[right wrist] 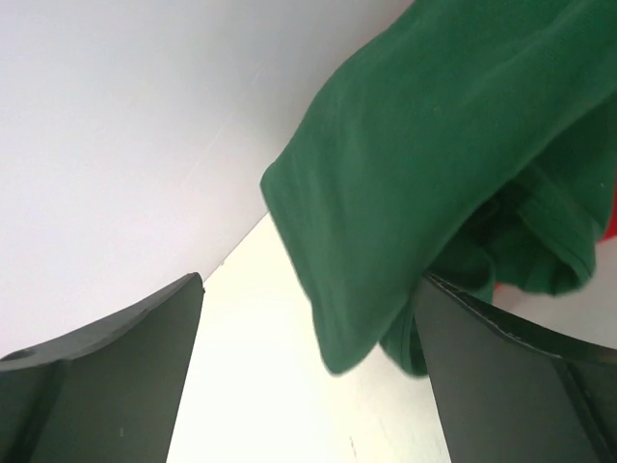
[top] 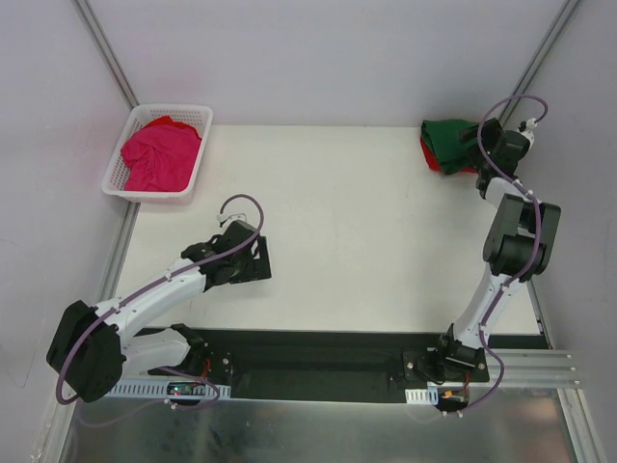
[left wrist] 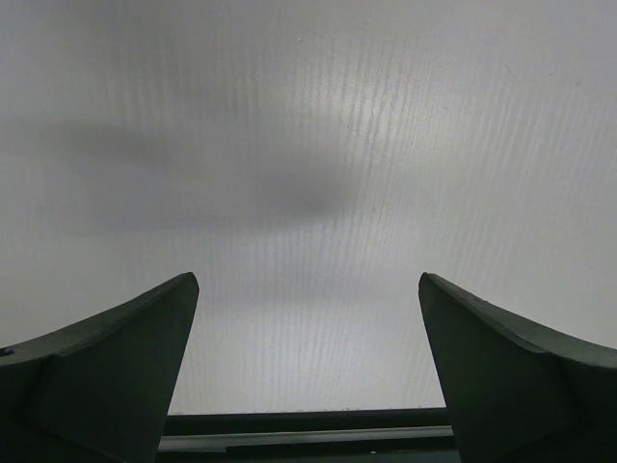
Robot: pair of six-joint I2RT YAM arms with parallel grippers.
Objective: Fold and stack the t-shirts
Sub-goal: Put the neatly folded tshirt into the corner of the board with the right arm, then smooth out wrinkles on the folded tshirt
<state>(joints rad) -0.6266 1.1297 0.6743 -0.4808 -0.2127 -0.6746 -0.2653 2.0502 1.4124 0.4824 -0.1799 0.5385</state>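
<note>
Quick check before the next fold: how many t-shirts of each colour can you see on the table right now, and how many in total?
green t-shirt: 1, lying on a red one
red t-shirts: 2, only their edges show
pink t-shirt: 1, in the basket
Total: 4

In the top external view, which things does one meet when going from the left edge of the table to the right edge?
White lattice basket holding the magenta t-shirt → left gripper → dark green t-shirt.
</note>
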